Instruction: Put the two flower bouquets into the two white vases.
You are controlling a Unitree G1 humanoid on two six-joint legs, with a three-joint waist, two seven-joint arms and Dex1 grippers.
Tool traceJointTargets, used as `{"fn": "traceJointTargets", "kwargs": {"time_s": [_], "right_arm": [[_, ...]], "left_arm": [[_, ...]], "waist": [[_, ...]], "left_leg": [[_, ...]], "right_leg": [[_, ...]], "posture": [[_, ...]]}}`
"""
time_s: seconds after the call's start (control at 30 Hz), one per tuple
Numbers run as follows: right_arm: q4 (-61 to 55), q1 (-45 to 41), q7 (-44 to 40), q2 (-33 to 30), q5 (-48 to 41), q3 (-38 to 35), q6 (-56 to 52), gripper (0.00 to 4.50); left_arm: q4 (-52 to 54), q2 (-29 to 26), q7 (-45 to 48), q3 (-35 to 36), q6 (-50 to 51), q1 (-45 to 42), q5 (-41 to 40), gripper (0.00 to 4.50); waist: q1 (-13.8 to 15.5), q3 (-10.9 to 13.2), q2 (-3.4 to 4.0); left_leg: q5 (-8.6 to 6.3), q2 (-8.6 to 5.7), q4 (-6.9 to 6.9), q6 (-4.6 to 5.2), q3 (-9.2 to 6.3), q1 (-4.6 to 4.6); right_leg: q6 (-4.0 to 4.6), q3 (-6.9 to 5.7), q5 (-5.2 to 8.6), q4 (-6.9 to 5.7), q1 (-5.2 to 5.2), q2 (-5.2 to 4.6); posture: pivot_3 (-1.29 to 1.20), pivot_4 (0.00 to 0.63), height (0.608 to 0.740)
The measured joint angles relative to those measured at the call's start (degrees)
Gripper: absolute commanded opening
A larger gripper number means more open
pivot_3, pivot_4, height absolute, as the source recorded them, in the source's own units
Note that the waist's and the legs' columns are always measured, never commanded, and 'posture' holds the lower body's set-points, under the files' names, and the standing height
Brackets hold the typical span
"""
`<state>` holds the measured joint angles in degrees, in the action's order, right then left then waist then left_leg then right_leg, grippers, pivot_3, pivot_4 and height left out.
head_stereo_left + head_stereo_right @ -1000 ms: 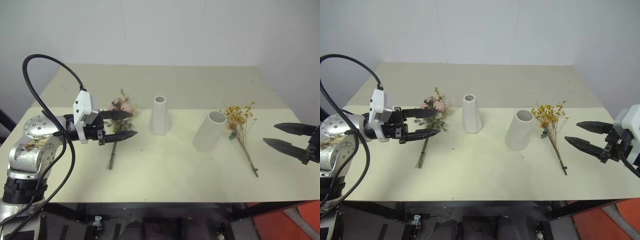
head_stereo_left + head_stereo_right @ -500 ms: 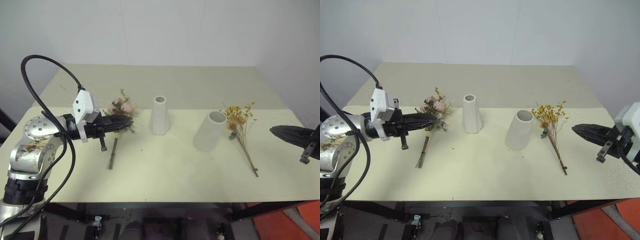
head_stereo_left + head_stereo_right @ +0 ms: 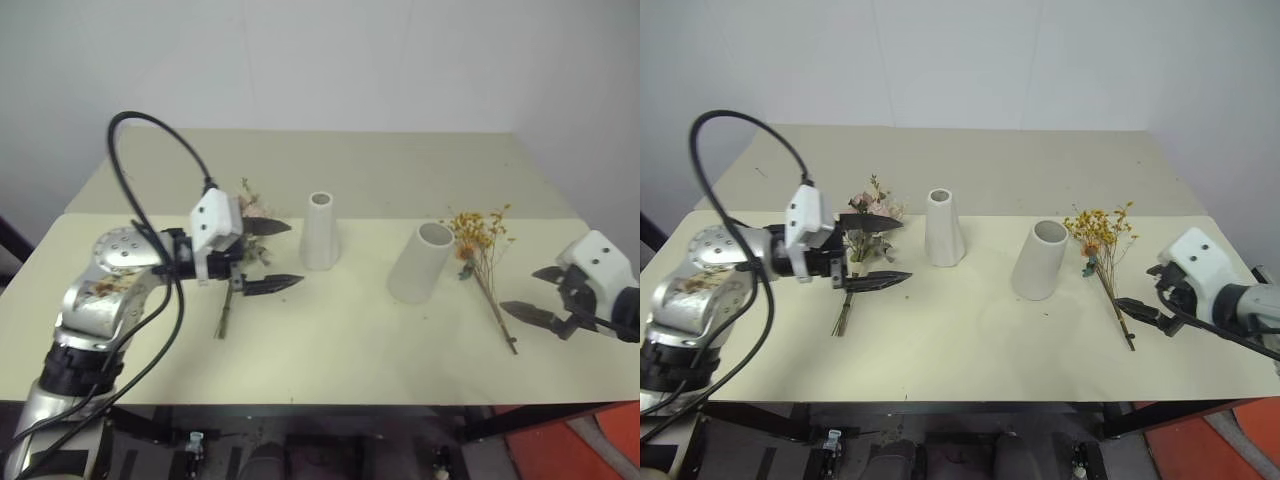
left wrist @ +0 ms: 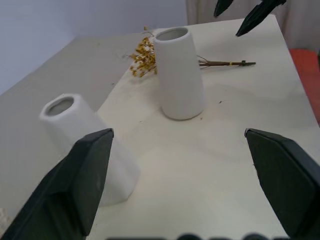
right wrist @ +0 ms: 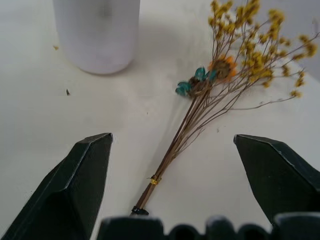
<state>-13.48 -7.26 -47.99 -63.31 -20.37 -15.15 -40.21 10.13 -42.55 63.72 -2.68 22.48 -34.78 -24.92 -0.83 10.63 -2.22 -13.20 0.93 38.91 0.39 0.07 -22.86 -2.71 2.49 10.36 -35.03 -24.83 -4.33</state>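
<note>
Yellow bouquet (image 5: 210,95) is lying stems-toward-me, running near-to-far, right ahead of my right gripper (image 5: 172,165), whose fingers are gaping wide around the bound end.

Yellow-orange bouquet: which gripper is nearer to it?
Right. The right gripper, open, sits beside the yellow-orange bouquet, at its stem end; the left gripper is across the table by the pink bouquet.
</note>
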Motion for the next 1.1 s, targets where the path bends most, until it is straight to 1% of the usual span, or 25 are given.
{"fn": "traceJointTargets", "kwargs": {"time_s": [0.1,0.2,0.3,0.47,0.6,0.7,0.8,1.07,1.1], "right_arm": [[3.68,-8.34,1.81,1.54,2.35,7.35,-3.44,4.50],[8.18,-14.28,2.85,3.50,5.78,14.15,-5.37,4.50],[13.42,-19.01,5.11,6.58,8.19,17.65,-7.89,4.50],[19.57,-23.68,7.45,10.43,9.07,18.48,-11.29,4.50],[27.78,-28.00,10.98,14.56,9.76,18.05,-13.15,4.50],[30.56,-29.20,11.59,15.43,9.80,17.06,-13.24,3.92],[32.50,-29.90,11.96,15.42,10.13,16.67,-13.23,2.97],[33.11,-29.40,11.37,15.42,10.11,16.66,-13.22,0.15],[33.06,-29.21,11.37,15.42,10.11,16.66,-13.22,0.07]], "left_arm": [[-1.07,1.95,0.18,-4.26,-0.50,-3.35,3.11,4.43],[-1.50,3.68,0.94,-6.88,-0.83,-4.05,4.62,4.43],[-2.26,4.70,0.68,-8.76,-1.16,-5.27,6.87,4.43],[-3.54,4.84,0.31,-10.40,-2.47,-5.60,10.65,4.43],[-3.40,5.14,0.34,-10.55,-2.62,-5.45,11.36,4.43],[-3.35,5.24,0.34,-10.55,-2.62,-5.42,11.43,4.50],[-3.34,5.23,0.32,-10.54,-2.62,-5.37,11.49,4.50],[-3.14,4.86,0.26,-10.17,-2.61,-4.23,11.45,4.50],[-3.16,4.67,0.25,-9.85,-2.63,-4.04,11.46,4.50]], "waist": [[-0.24,0.00,0.00],[-0.23,0.00,0.01],[-0.16,0.00,0.01],[-0.10,0.01,0.02],[-0.13,0.01,0.03],[-0.10,0.01,0.04],[-0.10,0.01,0.04],[-0.26,0.01,0.04],[-0.28,0.01,0.04]], "left_leg": [[0.00,-0.02,0.00,0.00,0.00,0.00],[0.00,0.01,-0.02,0.00,-0.02,-0.05],[0.00,-0.02,0.03,0.00,-0.01,-0.18],[0.00,-0.04,0.02,0.01,-0.02,-0.25],[0.01,-0.03,0.03,0.01,-0.03,-0.24],[0.01,-0.04,0.02,0.01,-0.03,-0.27],[0.00,-0.05,0.03,0.01,-0.02,-0.29],[0.01,-0.03,0.02,0.01,-0.03,-0.25],[0.01,-0.03,0.02,0.01,-0.03,-0.25]], "right_leg": [[0.01,0.02,-0.02,0.00,0.00,0.00],[0.02,0.01,-0.02,-0.01,-0.08,0.04],[0.05,0.02,-0.06,-0.02,-0.17,0.01],[0.22,0.02,-0.17,-0.01,-0.23,0.00],[0.20,0.01,-0.18,-0.03,-0.23,0.00],[0.22,0.01,-0.19,-0.03,-0.25,0.00],[0.32,0.01,-0.25,-0.01,-0.25,-0.02],[0.27,0.02,-0.22,-0.04,-0.25,0.01],[0.27,0.01,-0.22,-0.04,-0.25,0.01]], "posture": [[0.00,0.150,0.740],[0.00,0.150,0.740],[0.00,0.150,0.740],[0.00,0.150,0.740],[0.00,0.150,0.740],[0.00,0.150,0.740],[0.00,0.150,0.740],[0.00,0.150,0.740],[0.00,0.150,0.740]]}}
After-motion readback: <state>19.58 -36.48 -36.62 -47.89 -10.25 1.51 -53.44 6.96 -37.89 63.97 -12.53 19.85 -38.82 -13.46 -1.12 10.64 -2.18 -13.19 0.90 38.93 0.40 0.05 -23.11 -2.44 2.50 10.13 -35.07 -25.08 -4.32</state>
